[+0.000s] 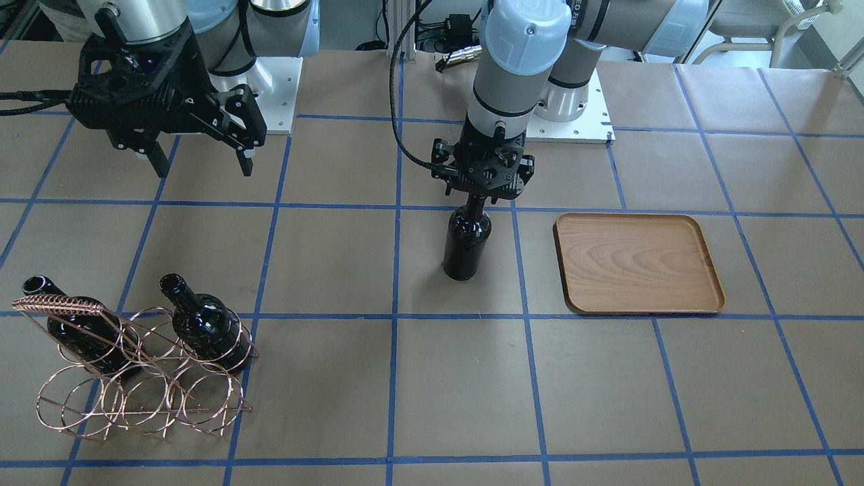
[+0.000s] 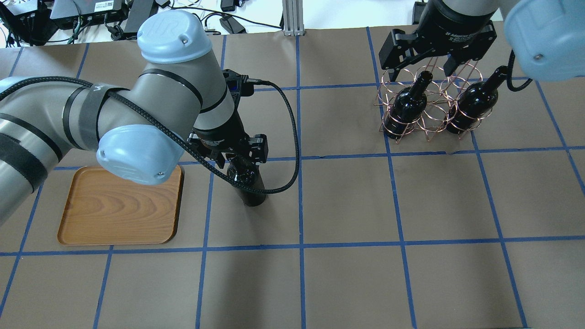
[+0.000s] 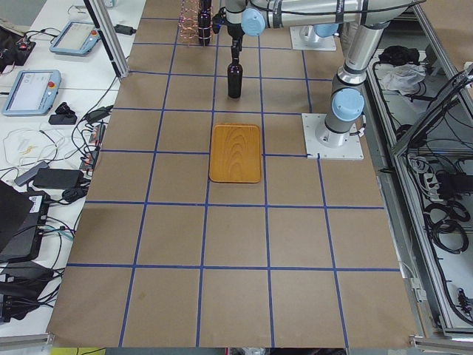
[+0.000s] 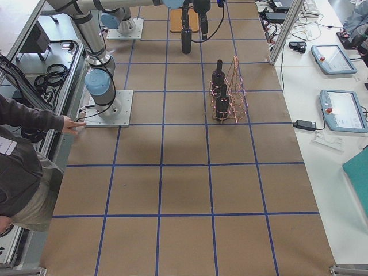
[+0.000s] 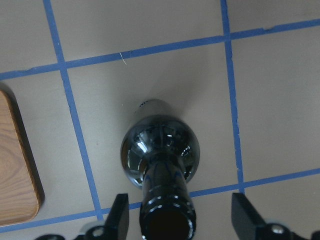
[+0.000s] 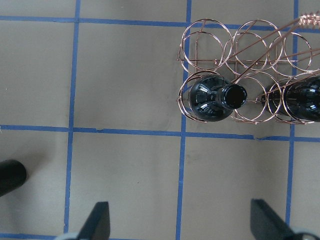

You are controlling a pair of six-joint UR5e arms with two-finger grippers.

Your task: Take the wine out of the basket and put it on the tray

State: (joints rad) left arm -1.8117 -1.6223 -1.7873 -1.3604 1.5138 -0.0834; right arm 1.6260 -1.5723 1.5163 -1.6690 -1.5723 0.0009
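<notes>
Table [image 1: 337, 270]: one, brown, taped into blue squares.
Tray [image 1: 634, 263]: one, flat wood; no wine on it yet.
Basket [image 1: 59, 306]: one, thin copper wire, likely light and easily dragged.
Wine [image 1: 467, 243]: three bottles counted. One stands upright on the table between basket and tray, just beside the tray.
Spare bottles [image 1: 202, 324]: two, leaning in the basket rings.
Handling: glass, probably heavy, rigid, slick, breakable. Best held at the neck below the lip.
Left gripper [image 1: 481, 196]: fingers spread either side of the neck, not pinching.
Right gripper [image 1: 204, 165]: spread wide, holding nothing, above the table near the basket.
</notes>
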